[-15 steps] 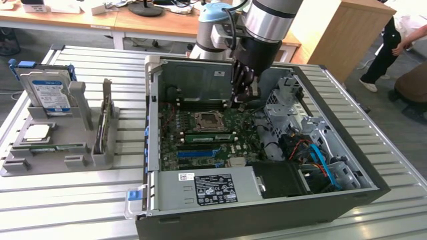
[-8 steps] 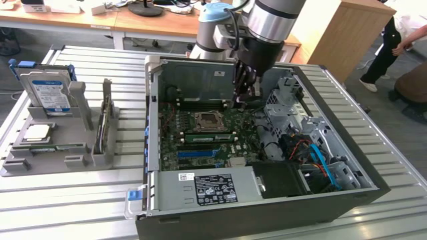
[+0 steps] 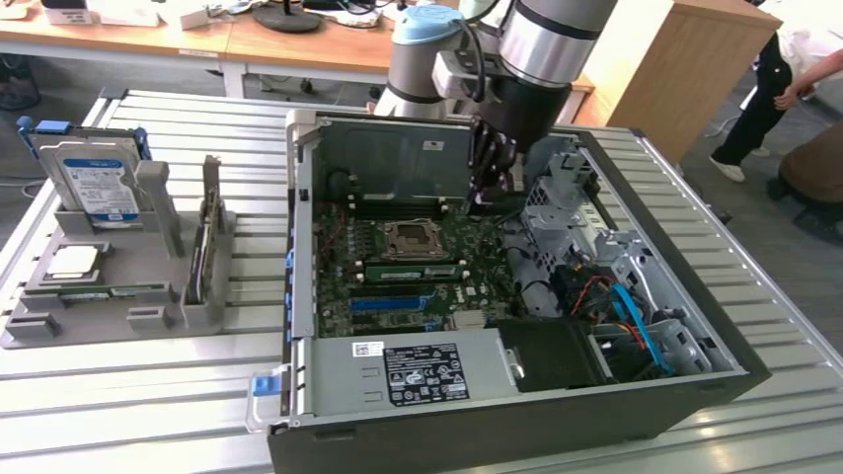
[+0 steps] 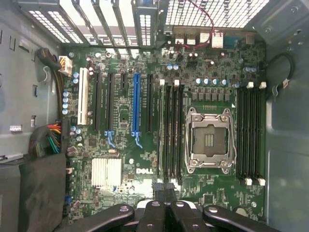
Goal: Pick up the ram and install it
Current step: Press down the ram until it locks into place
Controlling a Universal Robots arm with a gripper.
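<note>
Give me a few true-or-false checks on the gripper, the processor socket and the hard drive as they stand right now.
1. The gripper is down inside the open computer case, above the motherboard. True.
2. The gripper is wide open. False: it is shut.
3. The processor socket on the motherboard is empty. True.
4. The hard drive lies inside the case. False: it stands upright in the grey holder beside the case, at the exterior view's left.
5. A square silver processor chip rests on the holder. True.
</note>
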